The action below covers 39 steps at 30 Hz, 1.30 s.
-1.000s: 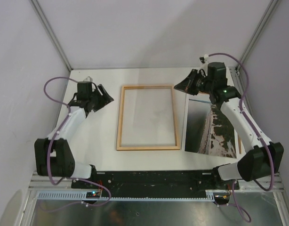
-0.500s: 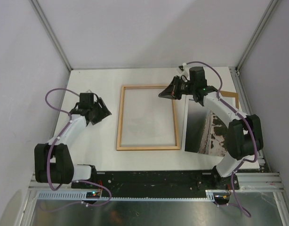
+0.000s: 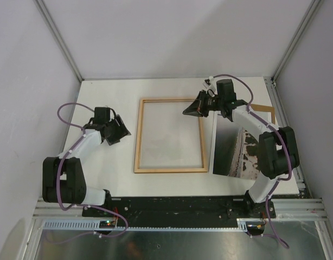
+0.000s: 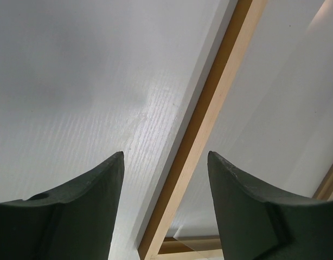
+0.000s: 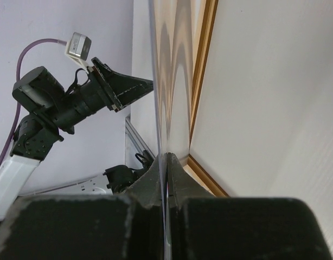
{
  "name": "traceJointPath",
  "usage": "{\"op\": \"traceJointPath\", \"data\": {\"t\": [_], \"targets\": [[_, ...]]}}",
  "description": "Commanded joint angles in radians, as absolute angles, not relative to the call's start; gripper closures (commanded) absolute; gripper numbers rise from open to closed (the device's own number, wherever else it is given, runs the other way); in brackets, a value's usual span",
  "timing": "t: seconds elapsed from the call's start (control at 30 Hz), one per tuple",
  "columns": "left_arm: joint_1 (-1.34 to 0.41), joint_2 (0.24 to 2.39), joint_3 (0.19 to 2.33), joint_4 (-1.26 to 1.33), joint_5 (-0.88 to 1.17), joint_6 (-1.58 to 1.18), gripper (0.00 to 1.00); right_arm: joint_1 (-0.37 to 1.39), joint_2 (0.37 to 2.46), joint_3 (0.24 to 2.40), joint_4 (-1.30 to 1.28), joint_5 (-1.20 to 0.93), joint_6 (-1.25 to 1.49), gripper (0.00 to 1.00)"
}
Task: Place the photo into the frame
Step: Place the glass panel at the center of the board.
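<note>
The frame (image 3: 138, 135) lies flat mid-table, light wood face up, with a clear pane inside. The photo (image 3: 231, 154) lies right of it, dark water on its left half, its far end lying flat. My right gripper (image 3: 198, 106) hangs by the frame's far right corner. In the right wrist view it (image 5: 167, 157) is shut on the clear pane, seen edge-on. My left gripper (image 3: 117, 130) hovers open just left of the frame. In the left wrist view its fingers (image 4: 85, 195) hold nothing, and the frame's rail (image 4: 210, 135) runs below my left gripper (image 4: 165, 162).
A brown backing board (image 3: 270, 112) peeks out behind the photo at the far right. Grey walls with metal posts (image 3: 61, 40) close in the table on three sides. The arms' base rail (image 3: 177, 208) runs along the near edge.
The right gripper has moved slightly left and down near the frame's far right corner, lowering the clear pane. The left gripper has drawn back towards the near side.
</note>
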<state>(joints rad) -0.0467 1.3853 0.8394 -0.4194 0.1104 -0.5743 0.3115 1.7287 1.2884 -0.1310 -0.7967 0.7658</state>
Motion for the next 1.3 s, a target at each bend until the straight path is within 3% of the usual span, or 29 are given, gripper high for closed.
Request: {"op": "traceJointPath", "data": {"t": [0.0, 1.27], "targets": [[-0.053, 1.392, 0.844, -0.392, 0.133, -0.546, 0.33, 0.298, 1.74, 1.278, -0.049, -0.842, 0.782, 1.0], [-0.093, 1.433, 0.848, -0.392, 0.145, -0.534, 0.34, 0.312, 1.777, 1.215, 0.1, -0.85, 0.876, 1.0]]}}
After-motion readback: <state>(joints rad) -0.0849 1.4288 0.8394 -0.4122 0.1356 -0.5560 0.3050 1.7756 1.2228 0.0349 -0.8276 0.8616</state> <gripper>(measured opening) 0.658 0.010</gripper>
